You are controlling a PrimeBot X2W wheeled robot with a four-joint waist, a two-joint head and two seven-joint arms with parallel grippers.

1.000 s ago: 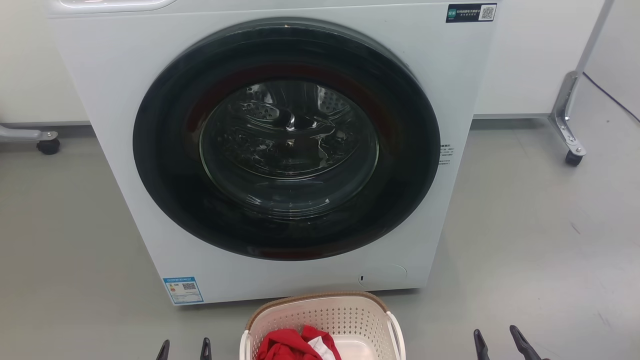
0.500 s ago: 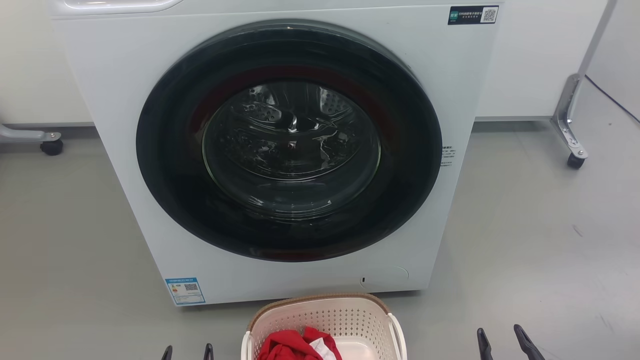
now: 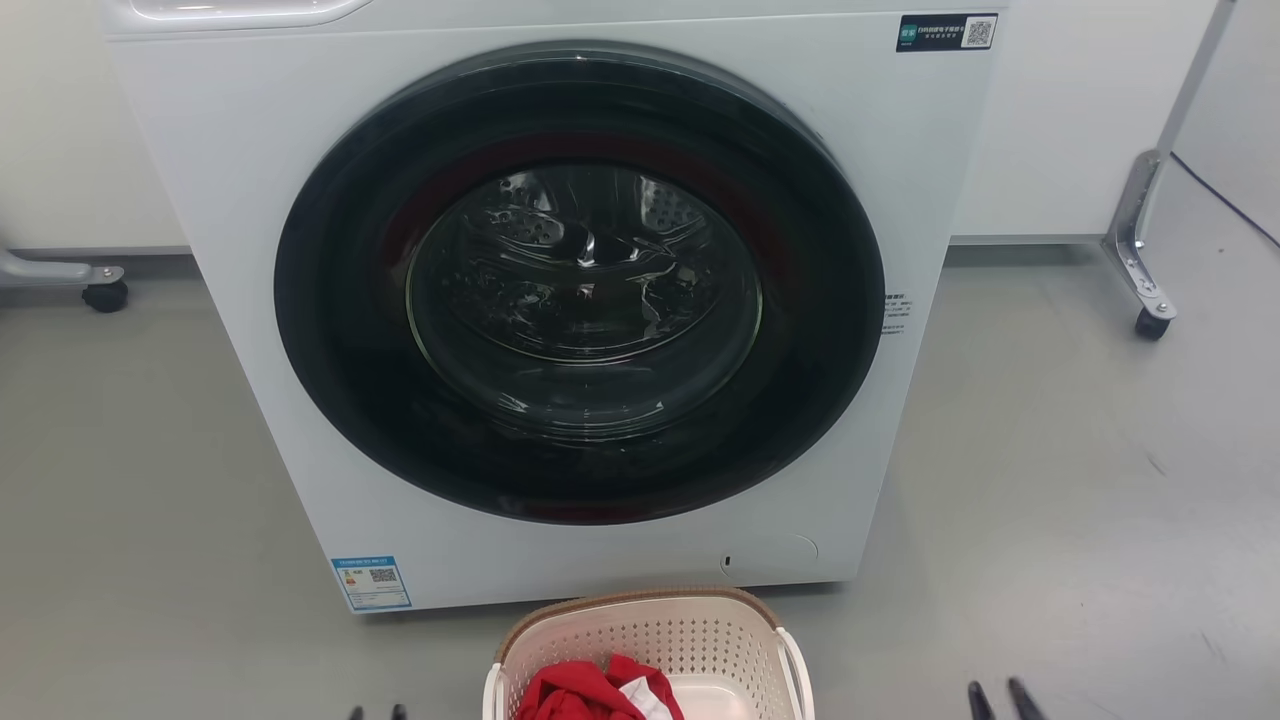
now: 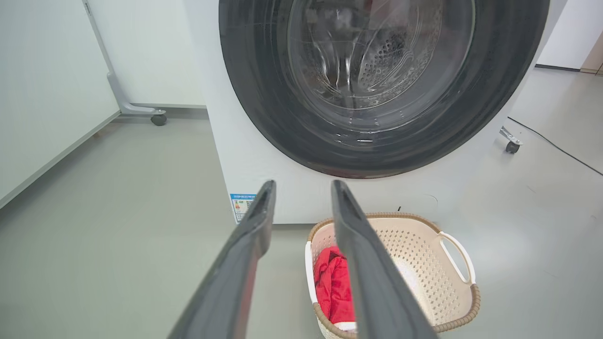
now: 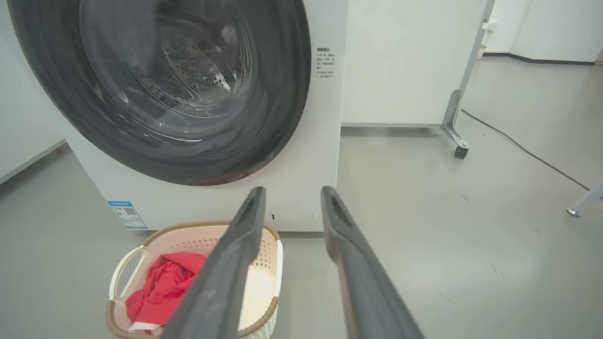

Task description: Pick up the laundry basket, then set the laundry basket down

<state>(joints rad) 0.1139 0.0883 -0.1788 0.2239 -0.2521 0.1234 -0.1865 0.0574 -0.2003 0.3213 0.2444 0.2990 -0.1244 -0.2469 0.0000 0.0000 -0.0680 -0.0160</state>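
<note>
Laundry basket [image 3: 650, 635]: perf. cream plastic w/ woven-look rim. Washer door [image 3: 585, 300]: glossy glass. Floor [image 3: 1050, 500]: matt, smooth.

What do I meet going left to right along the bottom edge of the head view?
left gripper -> laundry basket -> right gripper. Both grippers are apart from the basket, with bare floor between.

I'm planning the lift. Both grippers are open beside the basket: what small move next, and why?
Probably bring both arms down and inward to the white side handles of the laundry basket: the left gripper and right gripper stand open either side, touching nothing, basket on the floor.
</note>
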